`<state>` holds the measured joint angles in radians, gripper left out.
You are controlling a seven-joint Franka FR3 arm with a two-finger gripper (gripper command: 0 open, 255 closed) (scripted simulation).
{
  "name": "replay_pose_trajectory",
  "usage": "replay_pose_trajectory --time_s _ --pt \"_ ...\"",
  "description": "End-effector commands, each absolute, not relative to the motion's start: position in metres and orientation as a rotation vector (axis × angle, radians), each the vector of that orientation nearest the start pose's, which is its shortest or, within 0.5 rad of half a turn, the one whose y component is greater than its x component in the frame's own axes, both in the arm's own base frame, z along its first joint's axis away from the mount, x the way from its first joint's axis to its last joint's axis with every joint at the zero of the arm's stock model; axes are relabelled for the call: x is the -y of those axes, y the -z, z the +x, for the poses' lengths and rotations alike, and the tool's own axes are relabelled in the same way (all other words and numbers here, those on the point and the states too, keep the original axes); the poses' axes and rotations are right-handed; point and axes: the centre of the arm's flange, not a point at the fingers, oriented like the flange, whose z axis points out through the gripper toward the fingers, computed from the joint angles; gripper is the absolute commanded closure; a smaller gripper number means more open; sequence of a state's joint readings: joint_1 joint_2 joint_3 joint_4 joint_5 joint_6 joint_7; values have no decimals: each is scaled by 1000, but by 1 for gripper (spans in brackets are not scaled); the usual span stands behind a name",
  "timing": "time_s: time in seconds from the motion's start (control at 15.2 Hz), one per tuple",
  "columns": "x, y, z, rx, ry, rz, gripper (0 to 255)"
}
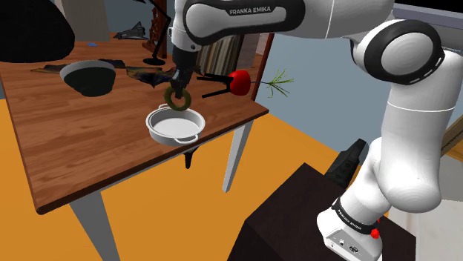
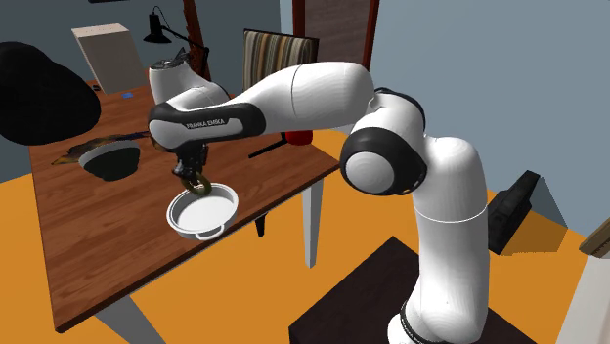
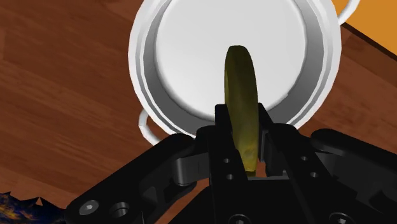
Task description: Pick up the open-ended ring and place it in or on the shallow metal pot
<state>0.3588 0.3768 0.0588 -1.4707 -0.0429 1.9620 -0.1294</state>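
Observation:
An olive-green ring [image 1: 178, 98] hangs upright in my gripper [image 1: 178, 87], just above the far rim of a shallow white pot [image 1: 175, 124] with two loop handles on the wooden table. In the second exterior view the ring [image 2: 198, 183] hangs from the gripper [image 2: 193, 172] over the pot [image 2: 203, 209]. In the wrist view both black fingers [image 3: 224, 130] clasp the ring [image 3: 242, 89] edge-on, with the pot's pale floor [image 3: 191, 57] directly beneath it.
A dark bowl [image 1: 89, 77] sits at the far left of the wooden table [image 1: 67, 141]. A red object on black legs [image 1: 236, 81] and a green sprig [image 1: 276, 81] stand near the table's right corner. Dark clutter lines the back edge. Orange floor [image 1: 297, 159] lies beyond.

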Motion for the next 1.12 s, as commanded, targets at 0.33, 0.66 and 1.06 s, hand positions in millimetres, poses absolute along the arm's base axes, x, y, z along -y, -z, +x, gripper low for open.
replay_pose_trajectory --time_s 0.33,0.66,1.06 --pt "-270 -438 629 861 184 -3018 255" --pt "-270 -429 629 861 184 -3018 255" --pt "-270 -429 629 861 184 -3018 0"
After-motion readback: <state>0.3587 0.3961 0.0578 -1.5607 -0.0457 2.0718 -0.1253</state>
